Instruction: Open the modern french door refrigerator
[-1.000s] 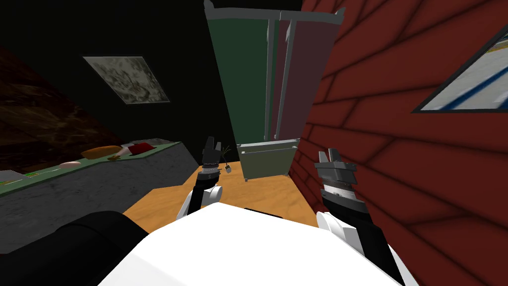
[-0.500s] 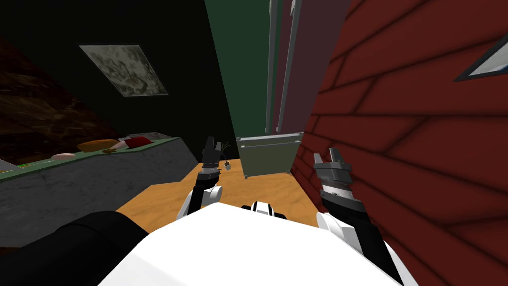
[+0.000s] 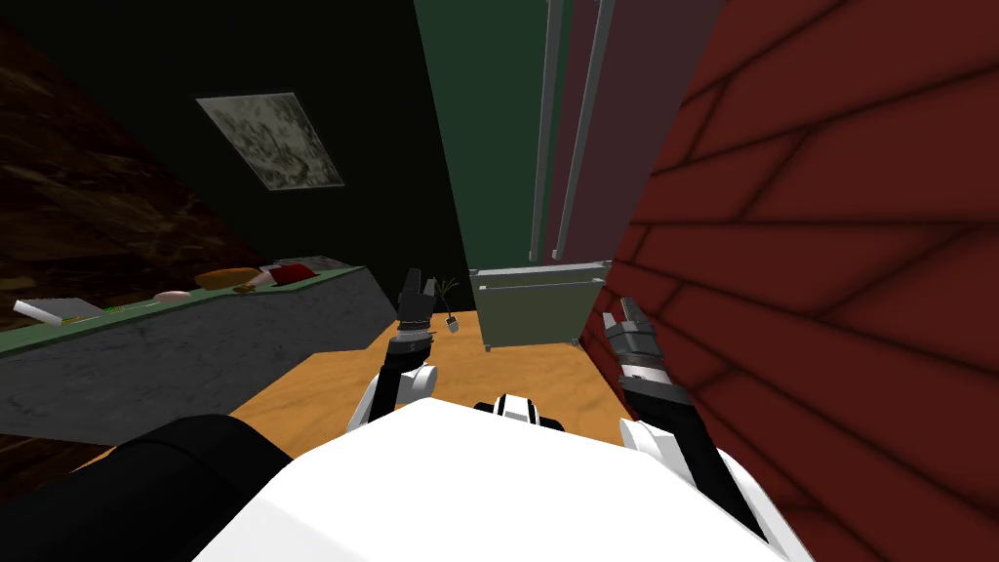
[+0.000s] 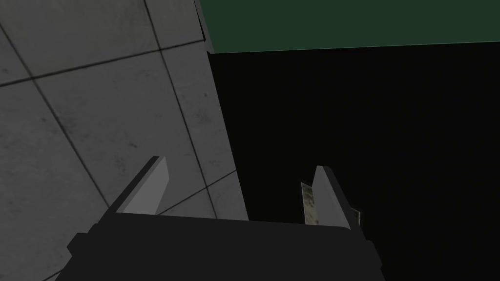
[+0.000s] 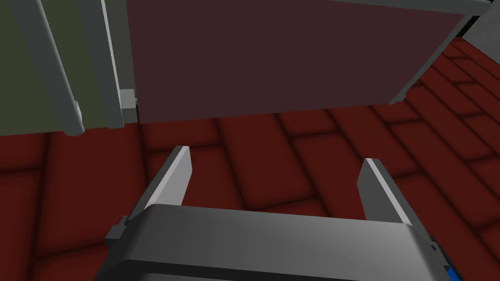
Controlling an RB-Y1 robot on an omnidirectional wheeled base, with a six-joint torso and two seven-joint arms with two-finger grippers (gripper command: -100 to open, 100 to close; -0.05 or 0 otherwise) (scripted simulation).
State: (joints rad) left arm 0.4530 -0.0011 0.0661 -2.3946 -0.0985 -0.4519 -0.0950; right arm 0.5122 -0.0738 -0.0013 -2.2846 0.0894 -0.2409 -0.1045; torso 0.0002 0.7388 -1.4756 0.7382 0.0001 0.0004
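The refrigerator [image 3: 507,146] stands at the far edge of the wooden floor [image 3: 488,376], against the brick wall [image 3: 829,244], with both doors shut, so the task looks barely begun. The right gripper [image 3: 621,314] and left gripper [image 3: 417,285] are spread wide and empty, well short of the door handles [image 3: 579,137]. Reaching, gripping and pulling are all left to do.
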